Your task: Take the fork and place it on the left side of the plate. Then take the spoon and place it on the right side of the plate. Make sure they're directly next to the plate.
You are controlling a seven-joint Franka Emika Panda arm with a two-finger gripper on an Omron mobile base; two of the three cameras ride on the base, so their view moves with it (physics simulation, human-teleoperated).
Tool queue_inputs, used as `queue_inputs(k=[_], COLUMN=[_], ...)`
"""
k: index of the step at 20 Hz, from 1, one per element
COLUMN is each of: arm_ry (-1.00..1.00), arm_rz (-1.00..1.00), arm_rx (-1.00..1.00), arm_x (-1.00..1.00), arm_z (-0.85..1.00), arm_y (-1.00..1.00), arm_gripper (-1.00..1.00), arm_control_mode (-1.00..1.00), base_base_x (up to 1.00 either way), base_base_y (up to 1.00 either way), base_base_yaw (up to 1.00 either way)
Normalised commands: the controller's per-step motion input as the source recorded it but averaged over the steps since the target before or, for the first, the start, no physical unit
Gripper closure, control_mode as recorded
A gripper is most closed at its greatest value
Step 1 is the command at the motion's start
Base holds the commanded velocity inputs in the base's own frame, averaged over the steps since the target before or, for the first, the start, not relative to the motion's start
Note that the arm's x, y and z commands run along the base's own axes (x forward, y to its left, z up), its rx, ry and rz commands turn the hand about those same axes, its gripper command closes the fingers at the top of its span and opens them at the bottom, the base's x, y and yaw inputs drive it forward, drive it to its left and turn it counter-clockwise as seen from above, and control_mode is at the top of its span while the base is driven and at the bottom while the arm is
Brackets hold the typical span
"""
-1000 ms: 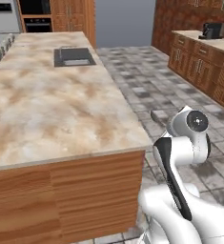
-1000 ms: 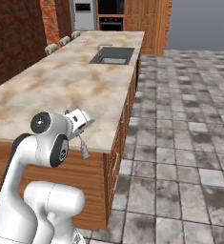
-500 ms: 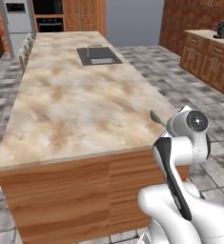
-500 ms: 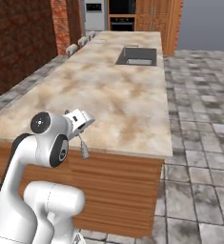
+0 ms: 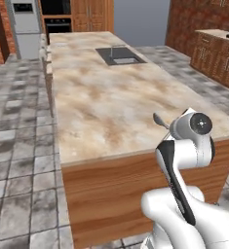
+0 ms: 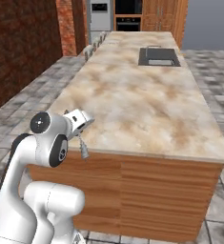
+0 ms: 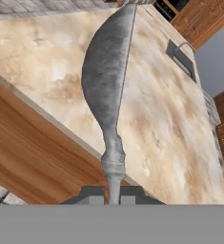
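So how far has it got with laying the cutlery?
Nothing laid is visible: no plate or fork on the counter. In hand: the gripper is shut on the spoon, held beside the counter's near edge. Left: setting the spoon right of the plate.

- The whole scene has shifted in both base views: the base has driven, the things have not moved of themselves
- In the left base view the long marble-topped wooden kitchen island (image 5: 111, 97) still presents its near short end, but further to the right
- The dark sunken sink (image 5: 122, 56) has passed from left of centre to right of centre
- In the right base view the red brick wall (image 6: 23, 43) takes more of the left
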Motion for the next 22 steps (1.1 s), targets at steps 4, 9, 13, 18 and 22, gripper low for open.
queue_inputs(k=[4, 9, 13, 18, 22], arm_ry=[0.0, 0.0, 0.0, 0.0, 0.0], arm_rz=[0.0, 0.0, 0.0, 0.0, 0.0], arm_rx=[0.0, 0.0, 0.0, 0.0, 0.0], arm_x=[0.0, 0.0, 0.0, 0.0, 0.0], arm_z=[0.0, 0.0, 0.0, 0.0, 0.0], arm_y=[0.0, 0.0, 0.0, 0.0, 0.0], arm_gripper=[1.0, 1.0, 1.0, 1.0, 1.0], arm_control_mode=[1.0, 1.0, 1.0, 1.0, 1.0], base_base_x=[0.27, 0.36, 0.43, 0.48, 0.5], base_base_y=[1.0, 1.0, 1.0, 1.0, 1.0], base_base_yaw=[-0.15, -0.21, -0.26, -0.3, -0.3])
